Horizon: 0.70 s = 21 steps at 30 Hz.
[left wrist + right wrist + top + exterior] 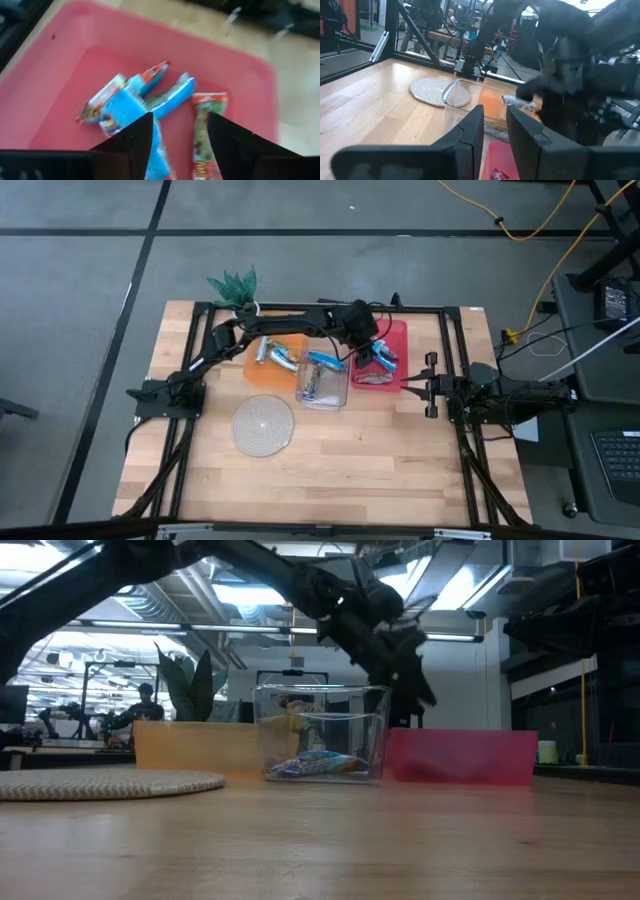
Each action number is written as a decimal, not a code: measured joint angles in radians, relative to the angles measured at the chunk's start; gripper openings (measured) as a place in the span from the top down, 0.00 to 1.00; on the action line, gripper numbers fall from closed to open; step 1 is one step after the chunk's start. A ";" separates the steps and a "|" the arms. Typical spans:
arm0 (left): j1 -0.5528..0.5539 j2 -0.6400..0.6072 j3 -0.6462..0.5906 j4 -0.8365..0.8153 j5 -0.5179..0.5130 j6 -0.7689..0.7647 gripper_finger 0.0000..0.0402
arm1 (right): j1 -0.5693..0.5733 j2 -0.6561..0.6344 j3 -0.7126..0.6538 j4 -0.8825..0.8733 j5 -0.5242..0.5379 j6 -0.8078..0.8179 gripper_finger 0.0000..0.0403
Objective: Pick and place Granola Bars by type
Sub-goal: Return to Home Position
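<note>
Granola bars [322, 363] in three adjacent bins [322, 406] behind mat [263, 425]

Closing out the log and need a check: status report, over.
Left hand open, empty, over the red bin. Right hand mostly shut, parked at table's right side. Granola bars lie in orange bin, clear bin and red. No obstruction seen.

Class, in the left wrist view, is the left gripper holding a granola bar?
No, the left gripper has its jaws open and empty above the granola bars lying in the red bin.
</note>
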 joint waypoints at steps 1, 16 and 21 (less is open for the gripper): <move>0.000 -0.010 0.000 -0.001 0.015 0.000 0.55 | 0.000 0.000 0.000 0.000 0.000 0.000 0.78; 0.007 -0.441 -0.009 -0.371 0.038 0.046 0.51 | 0.000 0.000 0.000 0.000 0.000 0.000 0.78; -0.066 -0.686 -0.176 -0.273 0.029 0.145 0.52 | 0.000 0.000 0.000 0.000 0.000 0.000 0.78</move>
